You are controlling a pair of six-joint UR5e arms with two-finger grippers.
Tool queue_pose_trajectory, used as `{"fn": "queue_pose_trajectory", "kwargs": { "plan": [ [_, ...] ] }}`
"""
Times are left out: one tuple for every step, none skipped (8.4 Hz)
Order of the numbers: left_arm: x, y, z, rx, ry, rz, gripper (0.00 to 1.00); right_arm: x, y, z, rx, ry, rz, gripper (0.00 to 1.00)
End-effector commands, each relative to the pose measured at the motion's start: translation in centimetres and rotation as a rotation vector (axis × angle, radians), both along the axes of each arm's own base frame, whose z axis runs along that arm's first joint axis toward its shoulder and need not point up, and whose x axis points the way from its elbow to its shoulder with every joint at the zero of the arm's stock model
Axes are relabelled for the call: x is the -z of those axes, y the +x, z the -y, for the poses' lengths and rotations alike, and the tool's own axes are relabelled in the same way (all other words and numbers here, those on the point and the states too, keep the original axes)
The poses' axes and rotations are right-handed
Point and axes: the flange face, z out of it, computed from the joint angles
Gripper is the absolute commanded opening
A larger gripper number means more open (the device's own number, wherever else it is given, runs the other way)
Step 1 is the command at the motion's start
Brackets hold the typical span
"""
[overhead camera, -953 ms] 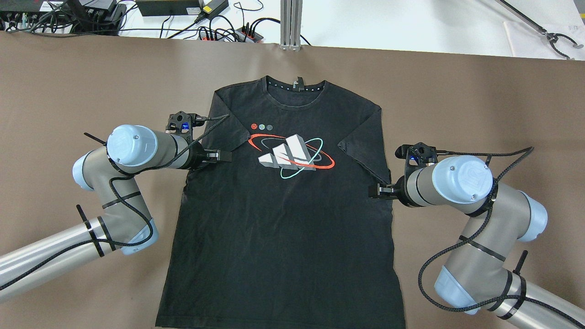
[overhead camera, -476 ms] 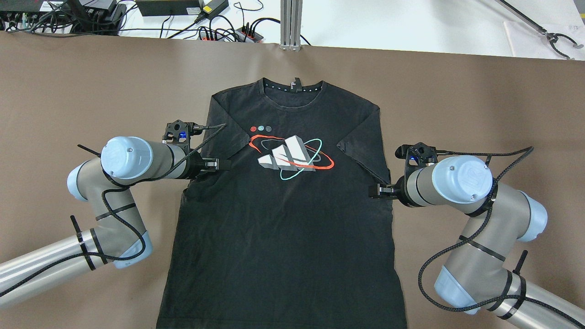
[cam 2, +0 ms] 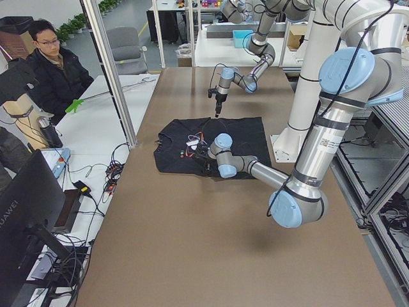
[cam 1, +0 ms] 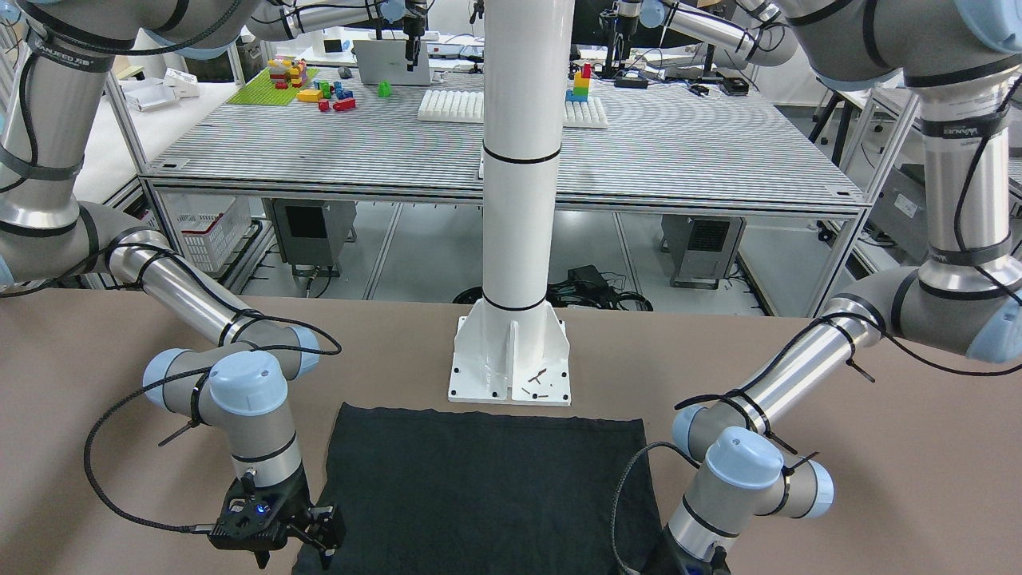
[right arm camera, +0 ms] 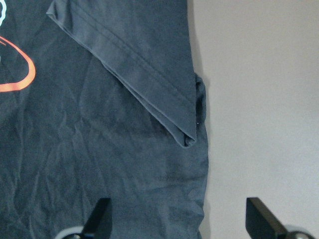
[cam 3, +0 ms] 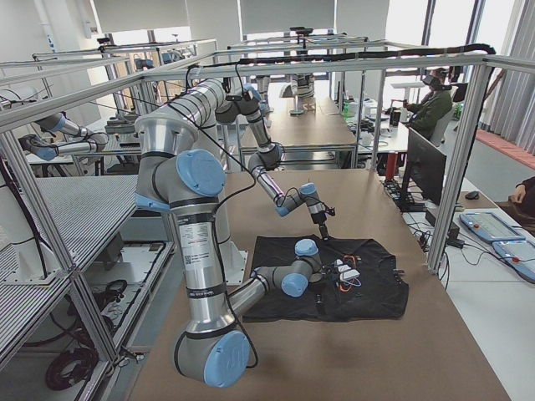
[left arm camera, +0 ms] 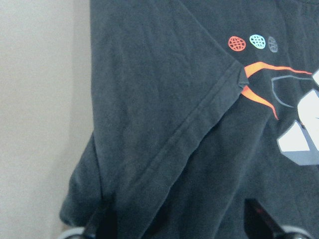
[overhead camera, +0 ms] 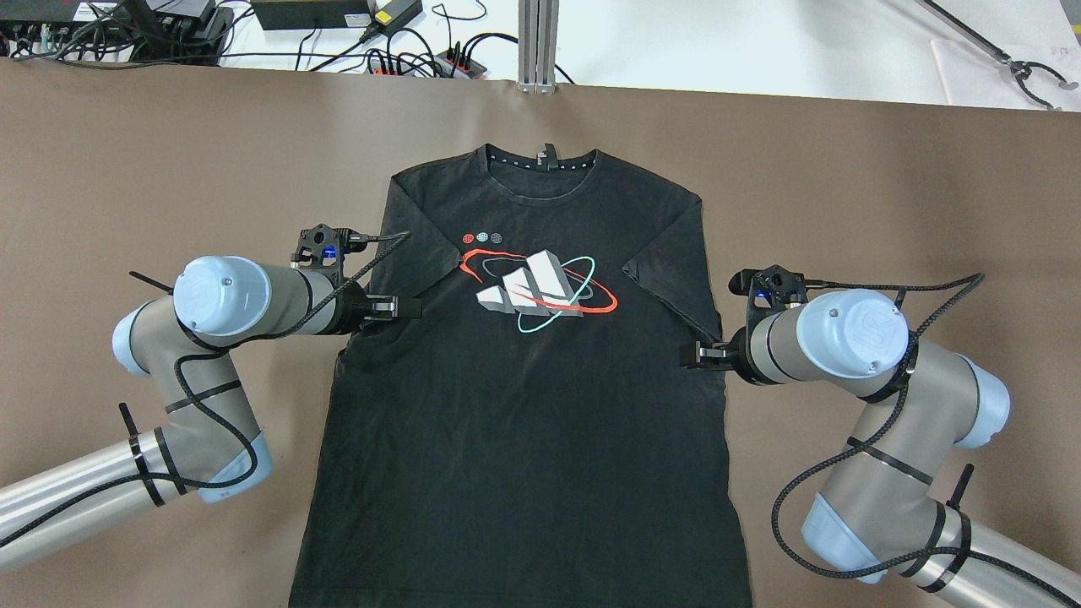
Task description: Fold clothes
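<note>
The clothes are one black T-shirt (overhead camera: 524, 422) with a red, white and teal chest print (overhead camera: 536, 287), not plain. It lies flat, face up, on the brown table (overhead camera: 844, 186), collar at the far side. Both sleeves are folded inward over the chest. My left gripper (overhead camera: 411, 306) is open and empty, low over the shirt's left edge below the folded left sleeve (left arm camera: 164, 99). My right gripper (overhead camera: 692, 355) is open and empty at the shirt's right edge, just below the folded right sleeve (right arm camera: 149, 64). The shirt's hem (cam 1: 479, 447) lies near the white pole.
The white pole's base plate (cam 1: 511, 367) stands on the table just behind the hem. Cables and power strips (overhead camera: 405, 55) and an aluminium post (overhead camera: 538, 42) sit beyond the far edge. An operator (cam 2: 54, 64) sits off the table's far side.
My left arm has drawn back toward the robot and slightly left, its gripper sliding down along the shirt's left edge. The shirt's top shifted a little. The right arm has barely moved.
</note>
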Motion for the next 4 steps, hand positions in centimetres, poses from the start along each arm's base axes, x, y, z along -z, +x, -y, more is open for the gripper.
{"fn": "queue_pose_trajectory", "kwargs": {
  "plan": [
    [-0.2, -3.1, -2.6, -0.006, 0.014, -0.023, 0.93, 0.4, -0.1, -0.2, -0.001, -0.001, 0.008, 0.94],
    [-0.9, -5.0, -4.4, -0.012, 0.017, -0.029, 0.93, 0.5, 0.0, -0.3, -0.003, -0.001, 0.011, 0.94],
    [-1.3, -6.0, -6.3, -0.018, 0.005, -0.039, 0.93, 0.9, 0.2, -0.4, -0.016, -0.011, 0.024, 0.94],
    [-1.2, -6.3, -7.9, -0.007, -0.027, -0.06, 0.93, 1.4, 0.6, -0.9, -0.037, -0.031, 0.042, 0.94]
  ]
}}
